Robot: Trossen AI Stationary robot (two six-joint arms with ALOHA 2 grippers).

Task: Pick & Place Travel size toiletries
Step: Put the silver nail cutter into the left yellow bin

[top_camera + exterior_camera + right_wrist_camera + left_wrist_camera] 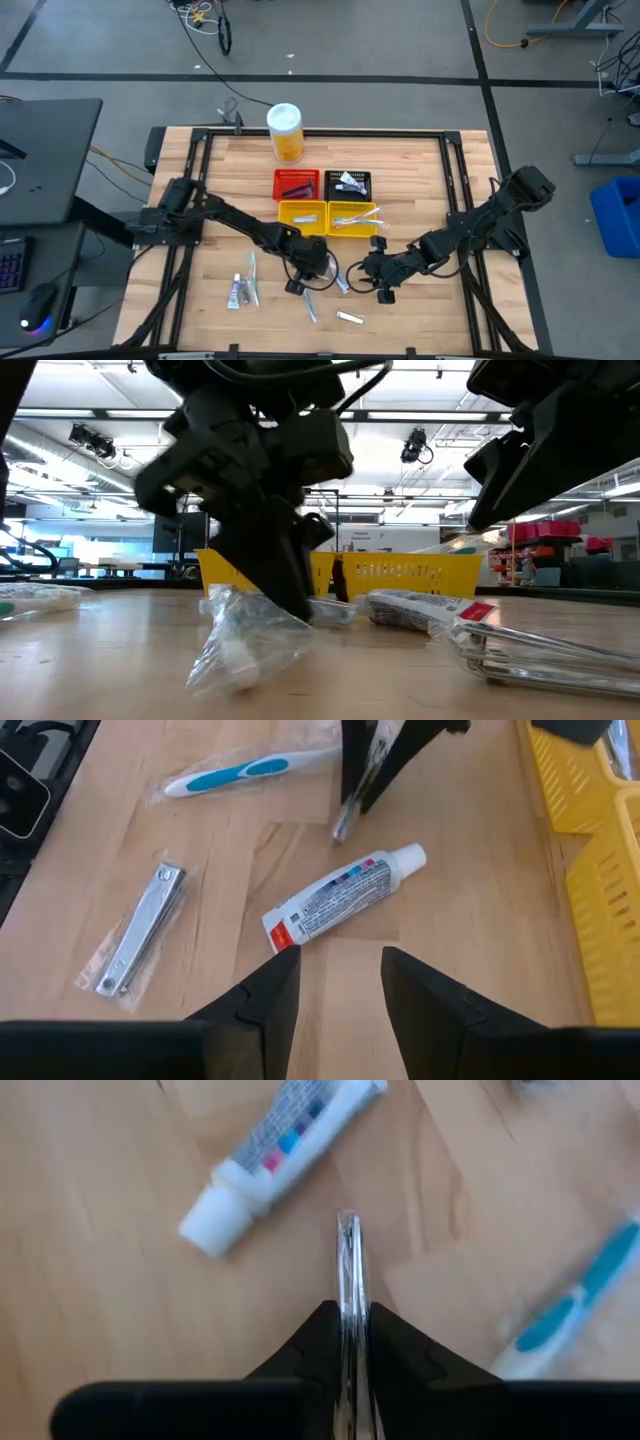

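My left gripper (297, 284) points down at the near middle of the table and is shut on a small item in a clear crinkled wrapper (240, 640). My right gripper (340, 985) is open just to its right, hovering over a white toothpaste tube (345, 895) with red and blue marks that lies flat. A blue-and-white toothbrush (250, 768) and a wrapped nail clipper (138, 932) lie flat nearby. More tubes (238, 290) lie to the left. My left gripper pinches the clear wrapper's upper edge (348, 1270) between its two fingers, coming from above and pointing down. The wrapper hangs below the fingers (285, 575), and in the low view its lower end (225, 672) touches the table.
Red (297, 184), black (348, 183) and two yellow baskets (302, 216) (352, 218) stand in a block behind the grippers, with a yellow canister (285, 132) at the far edge. The two grippers are close together. Bare wood lies at the table's left and right.
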